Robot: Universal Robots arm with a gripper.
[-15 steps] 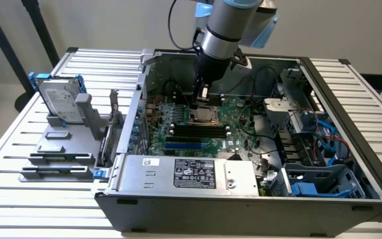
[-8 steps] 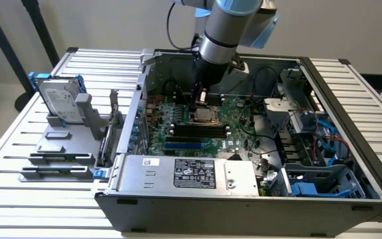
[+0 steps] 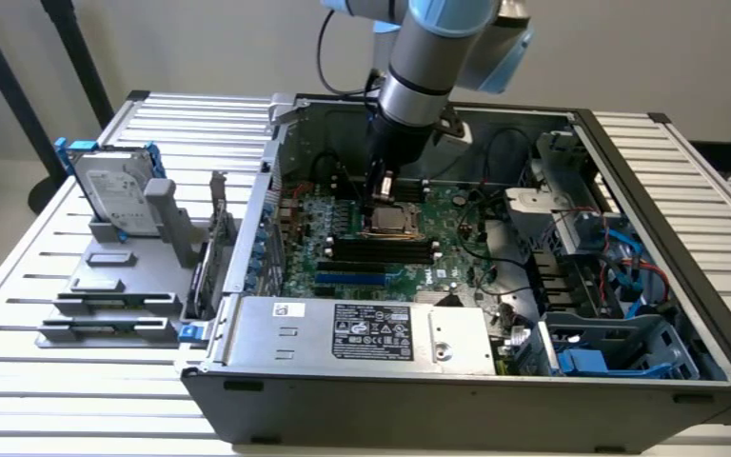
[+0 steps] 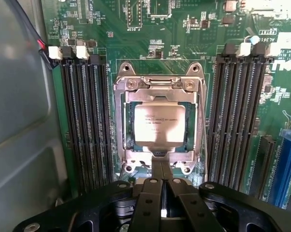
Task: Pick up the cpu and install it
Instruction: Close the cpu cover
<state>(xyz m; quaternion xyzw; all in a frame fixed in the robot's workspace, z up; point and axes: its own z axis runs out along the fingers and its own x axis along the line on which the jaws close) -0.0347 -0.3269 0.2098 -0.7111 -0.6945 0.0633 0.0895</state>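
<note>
The cpu [image 4: 159, 123] — square, dull silver top with faint print — lies flat inside the metal socket frame [image 4: 119, 121]. The gripper [image 4: 161, 165] is pressed together, empty, at the frame's edge.

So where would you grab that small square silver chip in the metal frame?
By two opposite edges of the small square silver chip, coming straight down from above. It lies flat, face up, inside the silver metal frame between rows of black slots, so a sideways approach looks blocked; only its raised top offers a hold.
</note>
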